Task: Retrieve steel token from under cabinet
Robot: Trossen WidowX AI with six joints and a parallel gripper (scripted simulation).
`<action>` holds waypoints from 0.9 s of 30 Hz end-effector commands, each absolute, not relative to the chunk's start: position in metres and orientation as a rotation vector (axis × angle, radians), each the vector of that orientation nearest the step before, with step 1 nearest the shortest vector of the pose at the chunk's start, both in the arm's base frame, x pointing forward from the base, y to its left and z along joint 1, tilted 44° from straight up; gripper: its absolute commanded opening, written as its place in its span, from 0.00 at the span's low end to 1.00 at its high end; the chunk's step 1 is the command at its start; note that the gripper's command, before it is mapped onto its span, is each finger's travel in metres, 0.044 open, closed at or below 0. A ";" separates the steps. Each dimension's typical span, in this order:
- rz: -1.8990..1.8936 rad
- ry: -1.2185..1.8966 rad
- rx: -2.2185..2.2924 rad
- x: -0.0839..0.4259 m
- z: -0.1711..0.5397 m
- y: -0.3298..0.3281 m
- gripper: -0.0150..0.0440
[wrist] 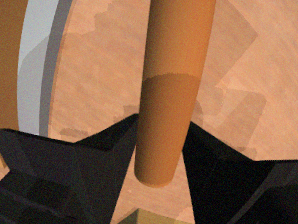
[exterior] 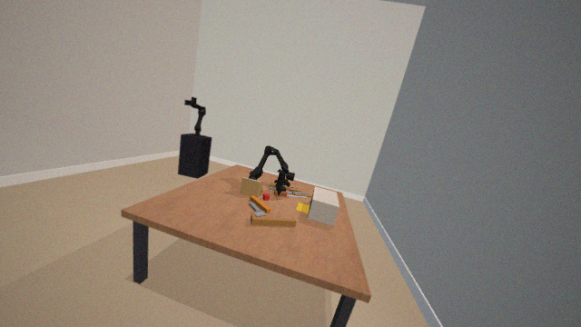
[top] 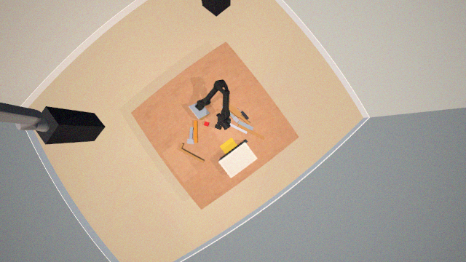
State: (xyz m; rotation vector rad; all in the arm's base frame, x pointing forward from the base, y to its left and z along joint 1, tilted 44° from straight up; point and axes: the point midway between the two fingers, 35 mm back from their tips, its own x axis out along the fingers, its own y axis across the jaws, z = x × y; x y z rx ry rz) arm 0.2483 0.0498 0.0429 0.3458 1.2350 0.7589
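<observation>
your gripper [top: 223, 126] [exterior: 280, 193] [wrist: 160, 121]: pinching an orange handle [wrist: 172, 75]. beside your grip: one grey blade [wrist: 37, 65]. before the cabinet [top: 238, 160] [exterior: 323, 206]: yellow area [top: 228, 145] [exterior: 302, 207].

We see two black, angular gripper fingers closed on the rounded end of a tapering orange-brown handle [wrist: 172, 100], one on either side. The handle runs up out of view above the pinkish-brown wood-grained tabletop [wrist: 105, 75], which carries soft shadows. Well to its left curves a pale grey, metallic-looking strip. At the bottom edge pokes an olive-tan corner, perhaps of a block [wrist: 150, 217].
</observation>
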 end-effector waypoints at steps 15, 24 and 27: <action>0.691 1.280 0.439 0.250 0.049 0.054 0.25; 0.655 1.303 0.488 0.250 0.052 0.056 0.25; 0.643 1.310 0.503 0.250 0.052 0.057 0.25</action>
